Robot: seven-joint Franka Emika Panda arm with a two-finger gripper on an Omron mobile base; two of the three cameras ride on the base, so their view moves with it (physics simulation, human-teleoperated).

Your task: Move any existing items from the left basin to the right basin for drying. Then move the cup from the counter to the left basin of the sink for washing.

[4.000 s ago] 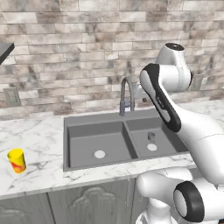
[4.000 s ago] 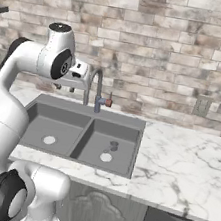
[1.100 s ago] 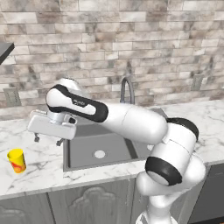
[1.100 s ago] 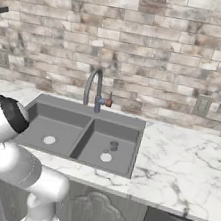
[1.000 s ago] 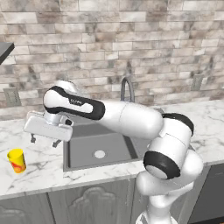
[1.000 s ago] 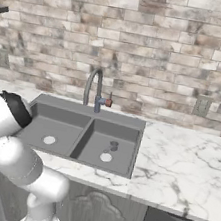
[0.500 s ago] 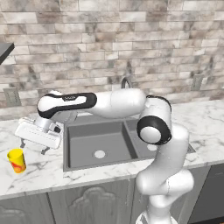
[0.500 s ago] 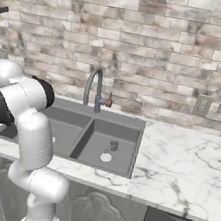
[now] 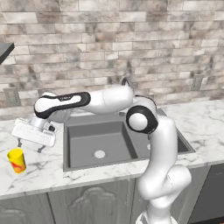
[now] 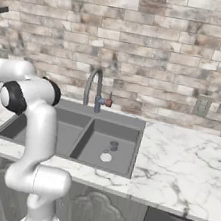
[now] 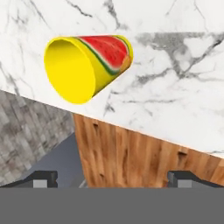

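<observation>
Cup (image 9: 16,160) upright on counter (image 9: 35,168); gripper (image 9: 29,146) apparently open, just beside.

Brick wall (image 9: 109,48) — grey outlet plate (image 10: 113,146)

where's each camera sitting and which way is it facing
Left base view: behind the arm's left, facing the sink, cup and counter; the arm stretches left, gripper over the counter.
Right base view: behind its right, facing the sink and faucet; arm at left.
Hand view: on the hand, facing the cup; fingertips apart at bottom.
Shared: both base views show the sink.
</observation>
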